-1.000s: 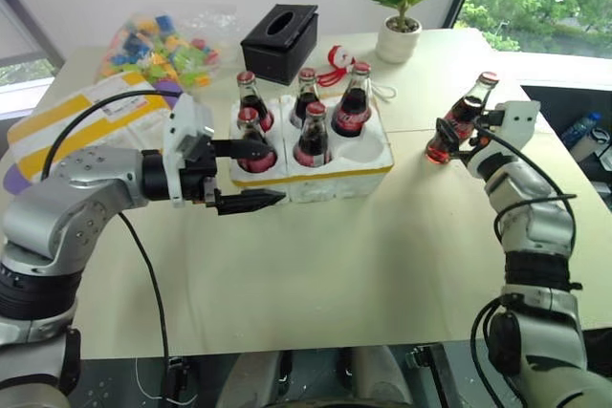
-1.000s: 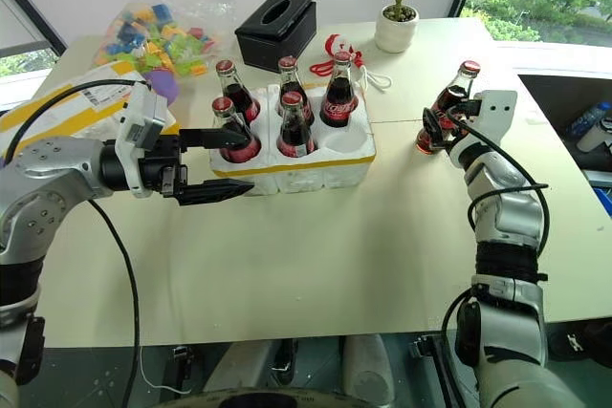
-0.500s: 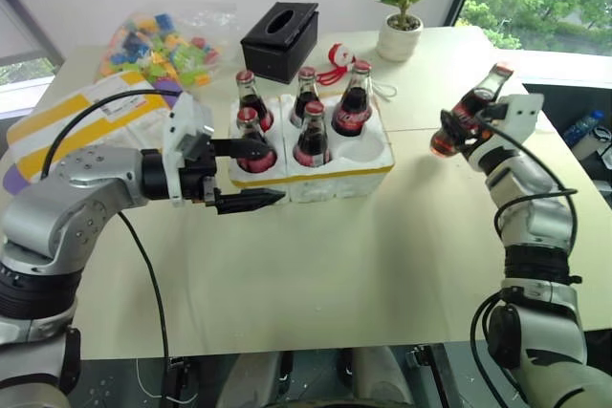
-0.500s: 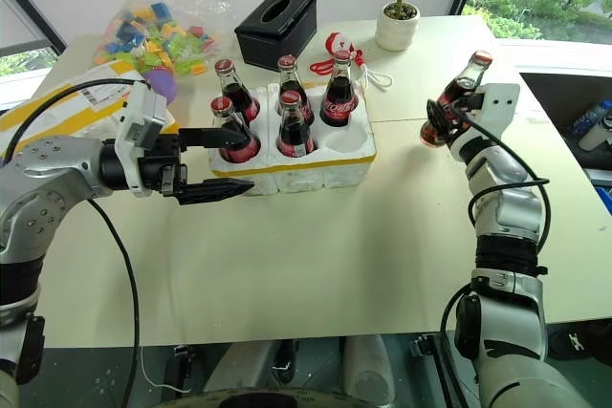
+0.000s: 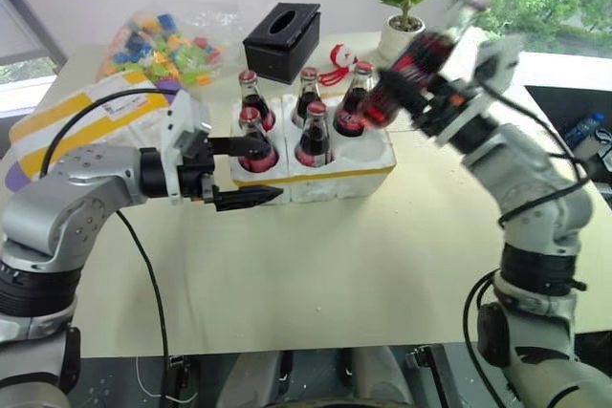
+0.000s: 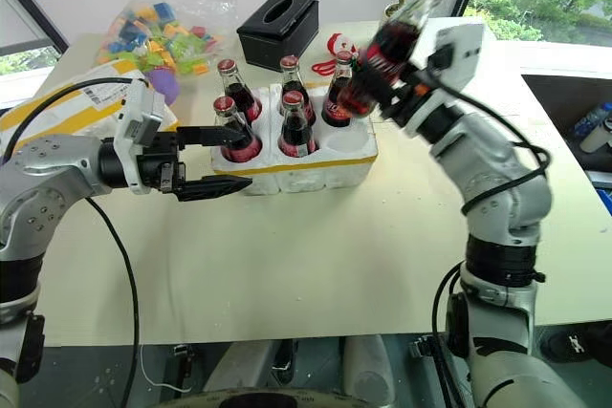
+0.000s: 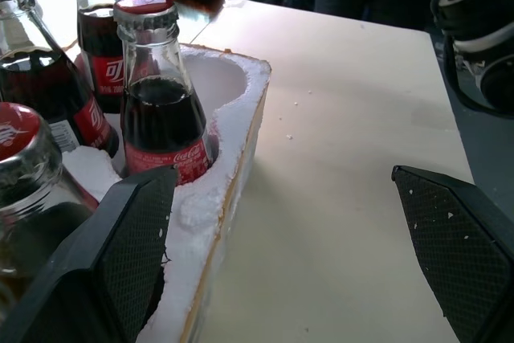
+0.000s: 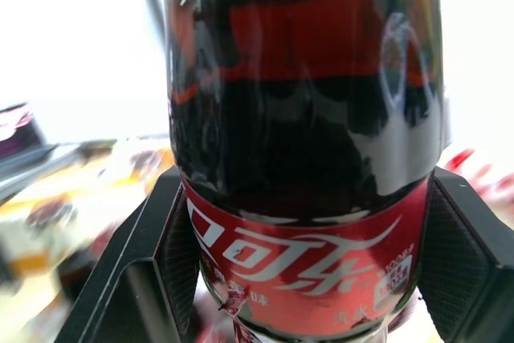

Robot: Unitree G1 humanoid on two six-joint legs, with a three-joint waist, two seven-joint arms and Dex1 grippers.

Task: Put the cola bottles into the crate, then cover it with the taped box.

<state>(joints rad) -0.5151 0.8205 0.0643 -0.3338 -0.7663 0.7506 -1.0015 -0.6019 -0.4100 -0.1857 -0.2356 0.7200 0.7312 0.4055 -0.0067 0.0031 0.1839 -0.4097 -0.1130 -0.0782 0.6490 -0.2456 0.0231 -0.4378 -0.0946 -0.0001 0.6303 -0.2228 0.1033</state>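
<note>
The crate (image 5: 335,180) sits mid-table with five cola bottles upright in its wells, among them one at the front left (image 5: 251,139) and one at the back right (image 5: 352,107). Its front right well (image 5: 368,148) is empty. My right gripper (image 5: 426,93) is shut on a sixth cola bottle (image 5: 406,66), held tilted in the air above the crate's right side. In the right wrist view the fingers (image 8: 161,263) clamp that bottle (image 8: 305,158). My left gripper (image 5: 273,171) is open at the crate's front left corner, one finger over the rim and one in front. The taped box (image 5: 86,121) lies at far left.
Behind the crate stand a black tissue box (image 5: 279,40), a potted plant (image 5: 400,7) and a small red and white figure (image 5: 337,59). A bag of colourful toy pieces (image 5: 167,45) lies at the back left. The table's right edge is near a blue bottle (image 5: 580,129) lower down.
My right gripper shut on the bottle standing at the table's right side, lifted it, and swung it left to above the crate, tilting it. The left gripper stayed still.
</note>
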